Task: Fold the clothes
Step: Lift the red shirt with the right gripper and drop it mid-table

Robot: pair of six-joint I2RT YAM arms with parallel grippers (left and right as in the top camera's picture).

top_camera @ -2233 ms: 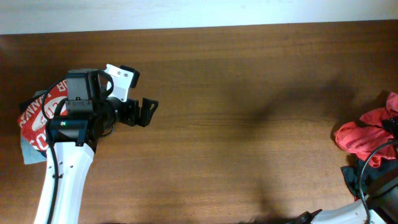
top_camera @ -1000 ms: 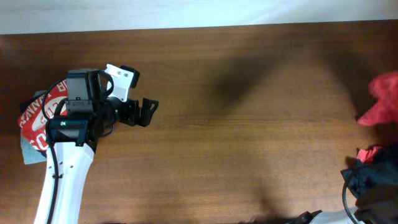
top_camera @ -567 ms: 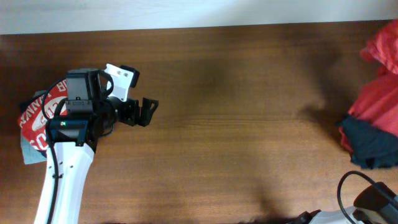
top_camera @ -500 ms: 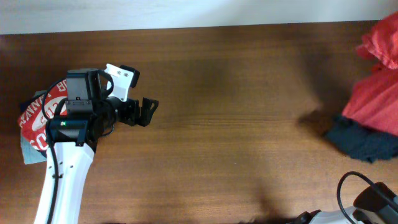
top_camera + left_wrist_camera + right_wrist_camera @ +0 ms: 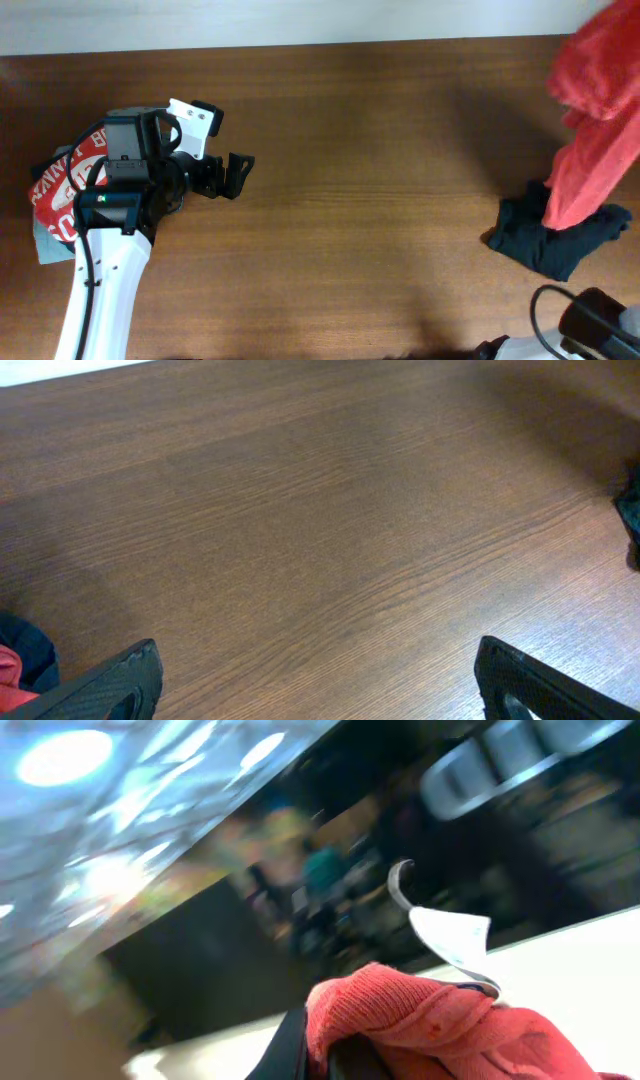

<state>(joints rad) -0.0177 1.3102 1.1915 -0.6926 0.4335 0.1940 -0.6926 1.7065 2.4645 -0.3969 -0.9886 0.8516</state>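
At four o'clock on the table [image 5: 350, 250], a dark garment [image 5: 545, 238] lies crumpled. At nine o'clock the left gripper [image 5: 238, 177] hovers, fingers wide apart and empty, with a red printed tee [image 5: 58, 185] under its arm. At two o'clock the orange-red shirt [image 5: 592, 120] hangs, pinched tight in the right gripper [image 5: 332, 1045].

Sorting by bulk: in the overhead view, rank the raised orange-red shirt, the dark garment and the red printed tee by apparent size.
1. orange-red shirt, though raised nearer the camera.
2-3. dark garment and red printed tee look alike; tee partly hidden.
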